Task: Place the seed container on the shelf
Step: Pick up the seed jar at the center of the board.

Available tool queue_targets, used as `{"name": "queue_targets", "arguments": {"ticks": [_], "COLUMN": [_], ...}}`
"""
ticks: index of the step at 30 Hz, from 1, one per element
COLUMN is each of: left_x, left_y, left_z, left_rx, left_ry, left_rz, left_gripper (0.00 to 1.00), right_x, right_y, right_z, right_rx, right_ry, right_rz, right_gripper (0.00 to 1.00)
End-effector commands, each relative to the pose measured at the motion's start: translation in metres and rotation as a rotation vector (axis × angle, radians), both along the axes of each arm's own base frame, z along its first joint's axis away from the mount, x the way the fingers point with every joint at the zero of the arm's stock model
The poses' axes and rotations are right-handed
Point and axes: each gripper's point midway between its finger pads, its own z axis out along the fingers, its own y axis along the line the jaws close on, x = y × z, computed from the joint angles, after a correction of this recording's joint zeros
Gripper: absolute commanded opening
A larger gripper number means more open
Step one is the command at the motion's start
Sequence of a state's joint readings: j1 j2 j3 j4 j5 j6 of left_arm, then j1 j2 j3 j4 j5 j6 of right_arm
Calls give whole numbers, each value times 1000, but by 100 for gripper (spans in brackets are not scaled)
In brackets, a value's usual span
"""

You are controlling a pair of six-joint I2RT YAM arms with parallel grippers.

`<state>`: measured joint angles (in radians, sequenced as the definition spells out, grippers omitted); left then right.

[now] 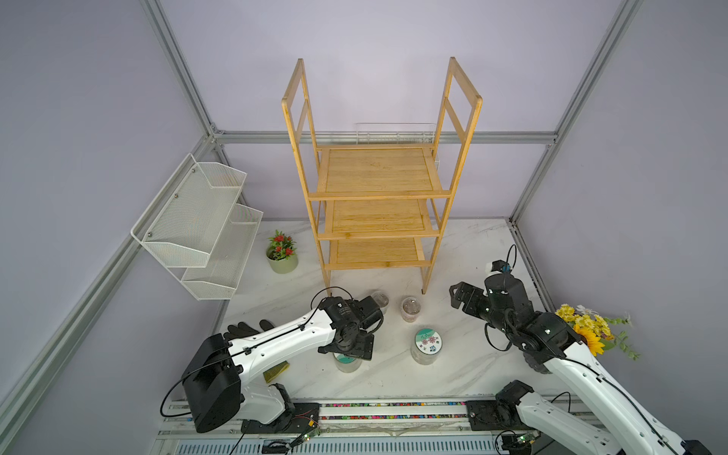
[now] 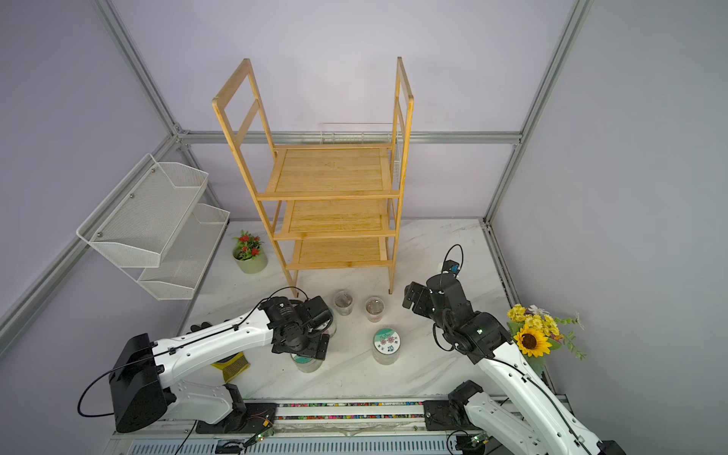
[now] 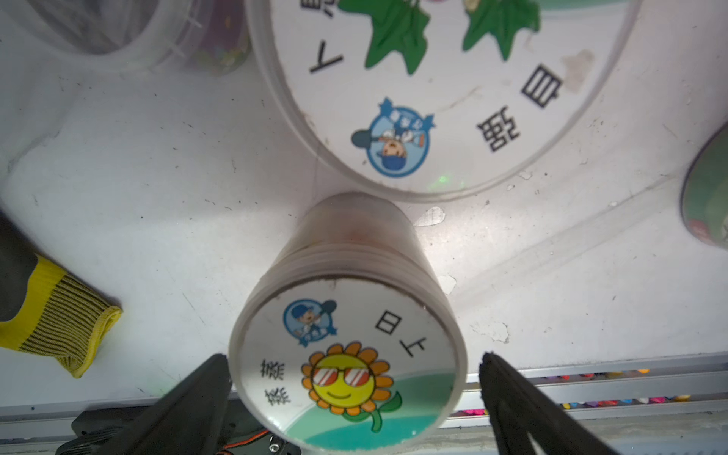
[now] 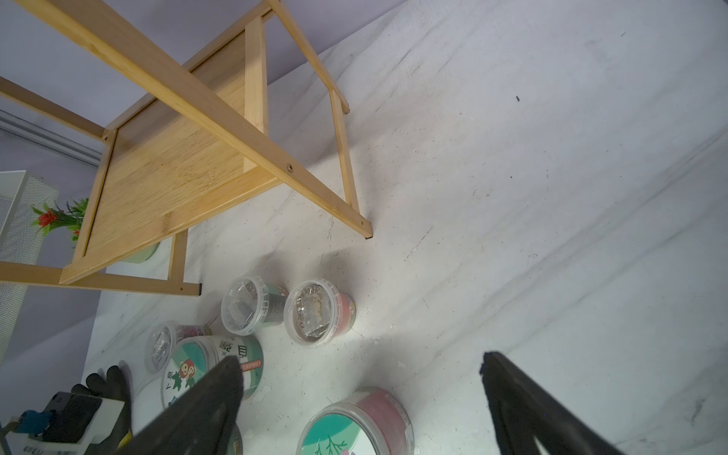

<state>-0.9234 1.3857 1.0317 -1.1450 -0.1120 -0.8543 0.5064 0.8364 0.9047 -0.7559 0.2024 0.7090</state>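
Seed container with the sunflower lid is sitting upright on the bench, out in front of the shelf and not on it yet. Left fingers are spread wide either side of the lid, no grip on it. Right fingers are wide open too, empty, hovering just off the shelf's front right leg

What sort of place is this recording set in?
Probably a lab test cell dressed as a gardening corner: aluminium bars framing plain walls, a bamboo shelf, seed containers and a potted plant on a marble-look table.
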Motion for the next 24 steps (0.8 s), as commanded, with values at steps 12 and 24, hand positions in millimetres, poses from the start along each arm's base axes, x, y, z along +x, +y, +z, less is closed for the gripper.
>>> {"name": "queue_targets", "arguments": {"ticks": [12,24], "left_x": [0,3], "left_y": [7,-1], "left_z": [-10,-17], "left_rx": [41,40], "left_ry": [5,17], "left_rz": [12,-19], "left_gripper": [100,98], "right_x": [-1,-1], "right_y": [0,-2], "right_z": [-6,-4], "right_rx": [-19,-29], "right_ry": [8,3], "right_rz": [11,7], "right_gripper": [97,97]}}
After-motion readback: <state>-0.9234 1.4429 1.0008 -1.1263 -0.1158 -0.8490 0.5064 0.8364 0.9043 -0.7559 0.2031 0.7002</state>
